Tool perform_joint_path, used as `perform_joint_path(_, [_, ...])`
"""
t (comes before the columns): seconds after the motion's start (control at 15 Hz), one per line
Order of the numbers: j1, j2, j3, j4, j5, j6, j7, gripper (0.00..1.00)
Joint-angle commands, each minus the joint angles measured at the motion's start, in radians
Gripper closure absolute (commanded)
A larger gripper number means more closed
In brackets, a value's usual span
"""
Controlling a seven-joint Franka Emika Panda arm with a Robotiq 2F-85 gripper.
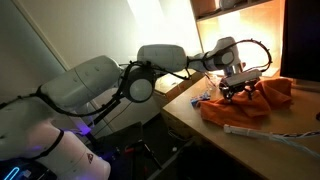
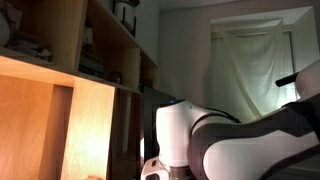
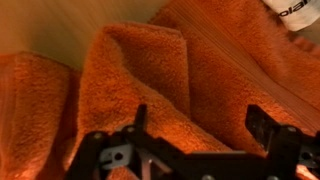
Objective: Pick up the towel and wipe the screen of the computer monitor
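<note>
Black fingers [image 3: 141, 122] of the gripper [image 3: 199, 115] cross the bottom of the wrist view, spread wide and released, with nothing between them. Just beyond them lies the towel [image 3: 130, 70], an orange cloth heaped in thick folds, one ridge rising between the open fingers. Whether the tips touch the cloth cannot be told. Bare wooden tabletop [image 3: 40, 25] shows at the upper left, and a white object [image 3: 295, 12] with dark lettering sits at the towel's far edge. In an exterior view the arm [image 1: 165, 58] reaches across the tabletop's near corner, and the gripper [image 1: 237, 88] hangs over the towel [image 1: 268, 98], which lies bunched toward the back of the tabletop [image 1: 190, 118]. A white tube [image 1: 245, 131] lies near the front edge.
</note>
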Motion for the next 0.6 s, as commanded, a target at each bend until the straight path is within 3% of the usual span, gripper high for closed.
perform_joint_path(0.0, [0.027, -0.001, -0.034, 0.037, -0.015, -0.015, 0.023, 0.00])
perform_joint_path(0.27, [0.045, -0.003, -0.053, 0.059, -0.028, -0.014, 0.006, 0.00])
perform_joint_path(0.53, [0.047, -0.004, -0.060, 0.042, -0.047, 0.072, -0.038, 0.00])
